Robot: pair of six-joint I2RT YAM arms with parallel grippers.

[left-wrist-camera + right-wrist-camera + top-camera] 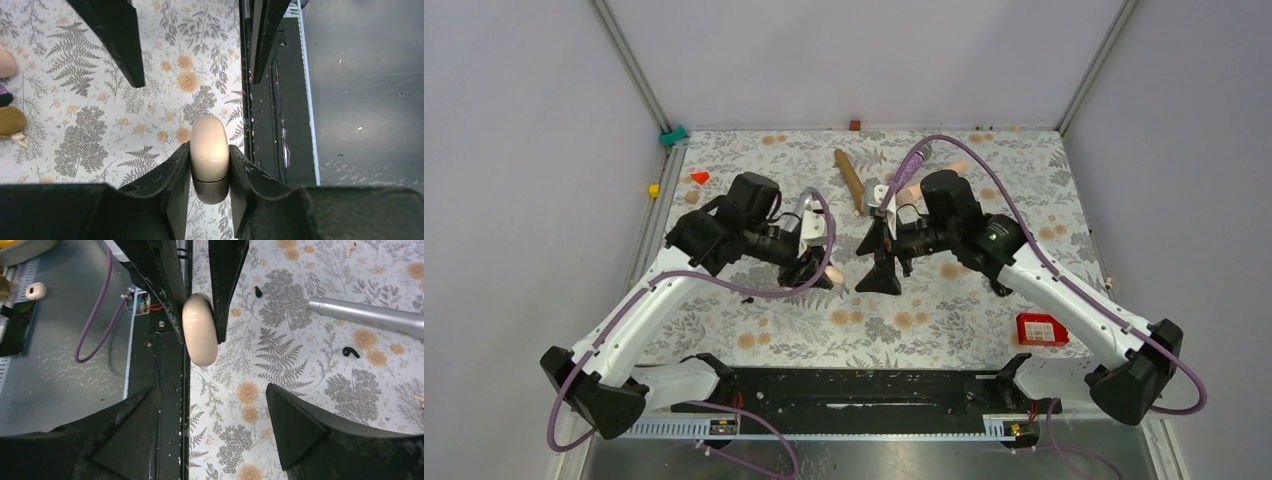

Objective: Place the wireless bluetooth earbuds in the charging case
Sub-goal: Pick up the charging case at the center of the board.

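Note:
My left gripper [210, 165] is shut on a cream, pebble-shaped charging case [210, 147], held on edge above the floral cloth; a thin seam runs round it and its lid looks closed. In the top view the case [832, 272] sits at the left gripper's tips [821, 270]. My right gripper [210, 390] is open and empty, facing the case [200, 330] from close by, also in the top view [879, 262]. Two tiny black earbuds lie on the cloth in the right wrist view, one [258, 290] near the case and one [351, 352] further right.
A silver cylinder [370, 315] lies beside the earbuds. A wooden stick [849, 175] and pink pieces [909, 190] lie at the back centre. A red box [1041, 328] sits front right, and a red wedge [699, 177] back left. The black base rail [854, 385] runs along the near edge.

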